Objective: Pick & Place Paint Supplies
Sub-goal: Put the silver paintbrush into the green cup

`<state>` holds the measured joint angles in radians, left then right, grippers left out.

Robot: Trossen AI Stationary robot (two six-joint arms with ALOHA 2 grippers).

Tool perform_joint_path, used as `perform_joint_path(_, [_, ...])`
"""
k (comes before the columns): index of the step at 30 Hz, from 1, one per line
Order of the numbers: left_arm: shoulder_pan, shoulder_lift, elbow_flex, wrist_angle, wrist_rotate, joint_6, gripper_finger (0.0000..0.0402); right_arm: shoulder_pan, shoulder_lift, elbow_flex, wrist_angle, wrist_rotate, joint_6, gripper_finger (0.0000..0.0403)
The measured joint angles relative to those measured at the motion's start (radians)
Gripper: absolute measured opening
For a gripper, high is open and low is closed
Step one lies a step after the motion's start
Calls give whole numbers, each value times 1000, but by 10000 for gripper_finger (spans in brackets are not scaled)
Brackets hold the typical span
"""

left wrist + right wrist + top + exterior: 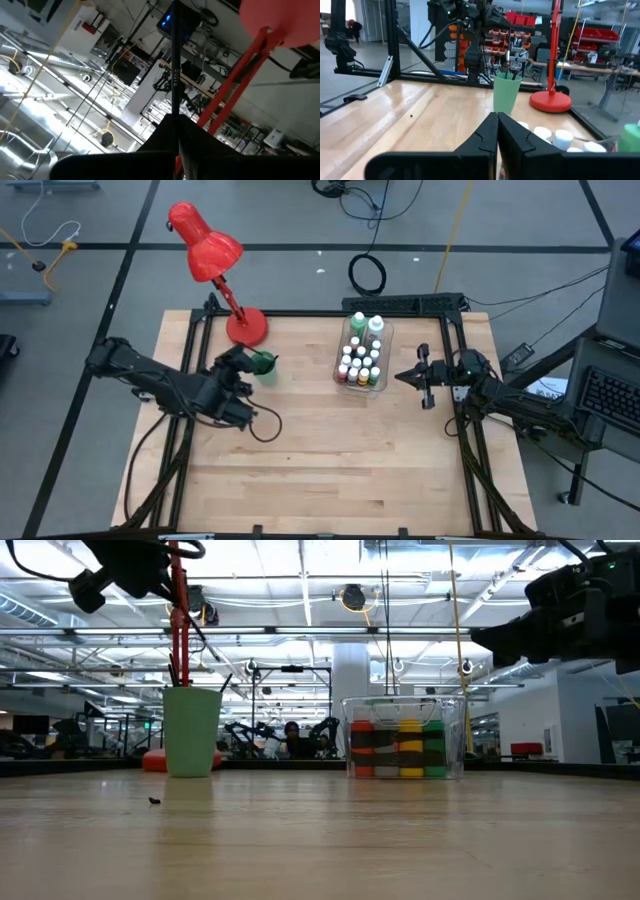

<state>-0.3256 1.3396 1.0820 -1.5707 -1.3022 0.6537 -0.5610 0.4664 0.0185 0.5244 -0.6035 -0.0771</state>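
My left gripper [243, 366] hangs beside the green cup [264, 364], tipped upward, and is shut on a thin dark paintbrush [175, 60]. More brushes stand in the cup [192, 730], leaning on its rim. The small white-capped paint bottles [360, 360] and two larger bottles, one green [358, 323] and one white [376, 325], stand inside the clear bin [389, 340]. My right gripper [400, 377] hovers just right of the bin, shut and holding nothing; its wrist view looks past the shut gripper [497, 117] over white caps [563, 137] toward the cup [506, 92]. My left gripper pinches the paintbrush's shaft [175, 107] between its two fingers. The fingers lie along the brush, which runs on past the fingertips and points up toward the ceiling. The brush's other end is hidden behind the fingers.
A red desk lamp stands at the far left of the table, its base [247, 327] just behind the cup and its stem [180, 630] rising beside my left gripper. A small dark speck [153, 801] lies on the bare wood [330, 460] of the near half.
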Motion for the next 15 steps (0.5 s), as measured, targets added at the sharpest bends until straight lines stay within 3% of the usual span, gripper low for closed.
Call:
perform_joint_path(4, [4,-4,-1,0,13,15,0,6,1,0,-21,0,13,4])
perform_joint_path(8, [12,-5,-1,1,137,29,1,26,1,0,-37,1,8,4])
perform_joint_path(15, [39,-5,-1,0,191,44,2,72,1,0,-23,0,5,4])
